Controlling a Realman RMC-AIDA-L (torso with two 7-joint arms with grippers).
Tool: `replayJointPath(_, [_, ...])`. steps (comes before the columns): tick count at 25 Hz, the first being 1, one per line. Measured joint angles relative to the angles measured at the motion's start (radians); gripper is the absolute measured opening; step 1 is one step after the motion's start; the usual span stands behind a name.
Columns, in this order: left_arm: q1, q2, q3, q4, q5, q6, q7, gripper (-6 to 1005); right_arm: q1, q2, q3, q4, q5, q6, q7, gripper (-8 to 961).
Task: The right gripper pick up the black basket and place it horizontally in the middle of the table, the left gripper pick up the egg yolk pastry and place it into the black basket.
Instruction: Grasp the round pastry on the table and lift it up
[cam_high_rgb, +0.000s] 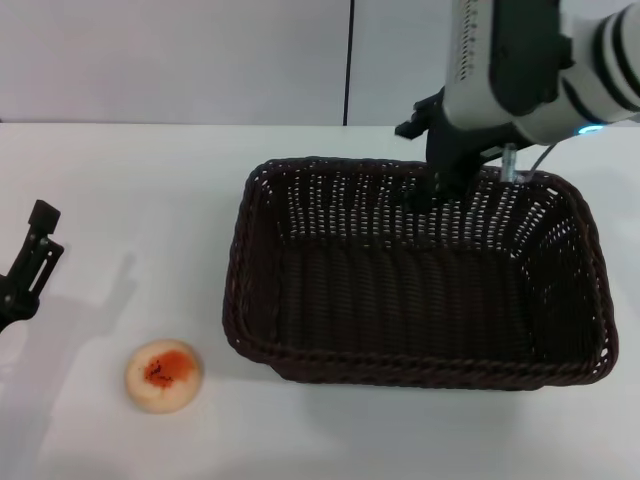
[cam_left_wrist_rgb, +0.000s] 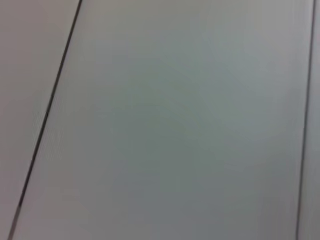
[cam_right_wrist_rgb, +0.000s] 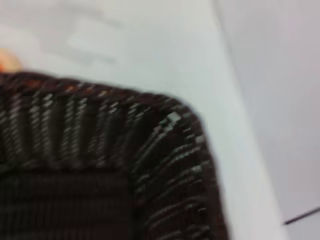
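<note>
Basket (cam_high_rgb: 420, 290) stands on the white tabletop (cam_high_rgb: 130, 200), right of the middle in the head view, with its long side across the view and its open mouth up. It looks level, and all of its base seems to rest on the tabletop. The right end effector (cam_high_rgb: 440, 185) is at the far rim, and its dark fingers reach down over that rim near the middle of the long wall. They are not clenched on the rim but already opening. The right wrist view shows one rounded corner of the basket (cam_right_wrist_rgb: 165, 150), bare tabletop beside it and an edge of the pastry.

I judge the basket to be light and quite stiff. The woven wall can bend a little under a pinch, and the braided rim gives a rough surface that should not slip. The rim near the middle of a long side is the good place to hold it, so it hangs without tipping.

Pastry (cam_high_rgb: 164, 375) lies on the tabletop well apart from the basket, to its left and nearer the robot. It is probably soft and crumbly, so a gentle pinch across its round sides is better than pressing the glossy top. The left end effector (cam_high_rgb: 30, 262) hangs at the left edge, away from the pastry; whether its fingers are open or together, I cannot tell surely.
</note>
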Motion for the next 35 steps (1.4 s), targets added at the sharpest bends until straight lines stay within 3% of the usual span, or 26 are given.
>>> replayJointPath(3, [0.003,0.001,0.052,0.074,0.0,0.023,-0.066,821,-0.112,0.002,0.03,-0.16,0.071,0.024,0.022,760])
replayJointPath(4, [0.004,0.002,0.118,0.167,0.0,0.037,-0.172,821,-0.189,0.006,0.072,-0.234,0.169,0.044,0.02,760])
replayJointPath(5, [0.004,0.002,0.118,0.167,0.0,0.037,-0.172,821,-0.233,0.008,0.1,-0.263,0.229,0.054,0.02,760])
replayJointPath(6, [0.004,0.002,0.159,0.22,0.0,0.044,-0.223,821,-0.233,0.008,0.1,-0.263,0.229,0.054,0.02,760])
replayJointPath(8, [0.004,0.003,0.242,0.316,0.0,0.056,-0.31,821,-0.317,0.01,0.165,-0.281,0.391,0.087,0.01,760])
replayJointPath(10, [0.01,0.003,0.369,0.444,0.001,0.058,-0.41,821,-0.439,0.006,0.254,-0.215,0.723,0.094,-0.097,760])
replayJointPath(11, [0.015,0.004,0.433,0.511,0.012,0.049,-0.457,821,-0.515,0.001,0.289,-0.113,0.984,0.055,-0.252,760])
replayJointPath(12, [0.015,0.004,0.433,0.511,0.012,0.049,-0.457,821,-0.515,0.001,0.289,-0.113,0.984,0.055,-0.252,760])
replayJointPath(13, [0.017,0.004,0.457,0.544,0.031,0.044,-0.483,821,-0.583,0.0,0.319,0.017,1.223,-0.014,-0.422,760])
replayJointPath(14, [0.017,0.004,0.457,0.544,0.031,0.044,-0.483,821,-0.583,0.0,0.319,0.017,1.223,-0.014,-0.422,760])
replayJointPath(17, [0.012,0.005,0.475,0.606,0.117,0.035,-0.525,821,-0.634,0.0,0.371,0.216,1.488,-0.146,-0.608,760])
replayJointPath(18, [0.008,0.005,0.475,0.613,0.144,0.028,-0.53,821,-0.634,0.0,0.371,0.216,1.488,-0.146,-0.608,760])
replayJointPath(19, [0.008,0.005,0.475,0.613,0.144,0.028,-0.53,821,-0.64,0.0,0.427,0.354,1.577,-0.222,-0.648,760])
replayJointPath(20, [0.002,0.005,0.476,0.617,0.182,0.011,-0.531,821,-0.64,0.0,0.427,0.354,1.577,-0.222,-0.648,760])
replayJointPath(24, [-0.011,0.0,0.481,0.615,0.236,-0.041,-0.524,821,-0.608,-0.005,0.586,0.602,1.598,-0.367,-0.676,760])
replayJointPath(35, [-0.017,-0.004,0.487,0.605,0.268,-0.132,-0.482,820,-0.616,-0.008,0.684,0.742,1.591,-0.427,-0.727,759])
